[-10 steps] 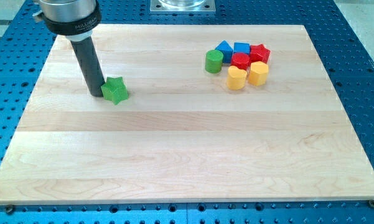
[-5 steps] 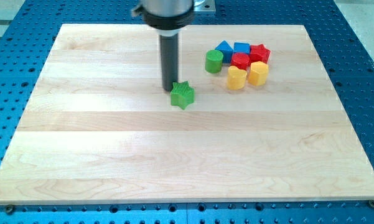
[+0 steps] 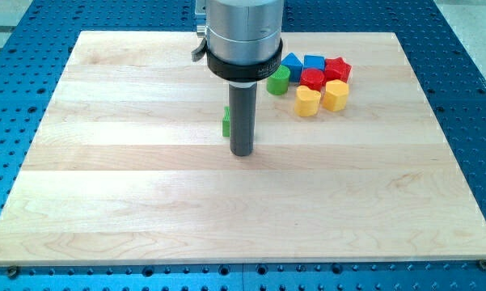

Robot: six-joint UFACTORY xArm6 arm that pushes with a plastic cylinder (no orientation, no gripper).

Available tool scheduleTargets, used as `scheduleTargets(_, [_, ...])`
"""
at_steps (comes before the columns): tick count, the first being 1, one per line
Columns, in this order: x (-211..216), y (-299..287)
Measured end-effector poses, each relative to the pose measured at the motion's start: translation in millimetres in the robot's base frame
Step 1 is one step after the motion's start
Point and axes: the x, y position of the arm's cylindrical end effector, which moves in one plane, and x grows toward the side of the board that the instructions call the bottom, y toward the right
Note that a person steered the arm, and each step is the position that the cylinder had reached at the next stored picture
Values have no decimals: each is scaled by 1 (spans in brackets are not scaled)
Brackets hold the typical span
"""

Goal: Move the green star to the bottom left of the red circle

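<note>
The green star is mostly hidden behind my dark rod; only a sliver of its left edge shows. My tip rests on the board just below the star. The red circle sits in a cluster of blocks at the upper right, well to the right of the star and the tip.
The cluster around the red circle holds a green cylinder, a blue triangle, a blue block, a red star, a yellow block and a yellow hexagon. The wooden board lies on a blue perforated table.
The green star was pushed from the upper left toward the board's middle. My tip then moved from the star's upper left around to its lower side, and the rod now hides most of it.
</note>
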Motion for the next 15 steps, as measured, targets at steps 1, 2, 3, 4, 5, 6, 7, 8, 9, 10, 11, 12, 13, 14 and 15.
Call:
scheduleTargets(1, [1,-37])
scheduleTargets(2, [3,-58])
scheduleTargets(3, [-26,-1])
scheduleTargets(4, [-47,54])
scheduleTargets(5, [-47,54])
scheduleTargets(6, [-46,51])
scheduleTargets(7, [-15,28])
scheduleTargets(8, [5,-31])
scheduleTargets(9, [-17,-40])
scheduleTargets(10, [-43,-5])
scheduleTargets(11, [-45,-1])
scheduleTargets(12, [-60,9])
scheduleTargets(13, [-62,7])
scheduleTargets(14, [-63,9])
scheduleTargets(15, [-74,19])
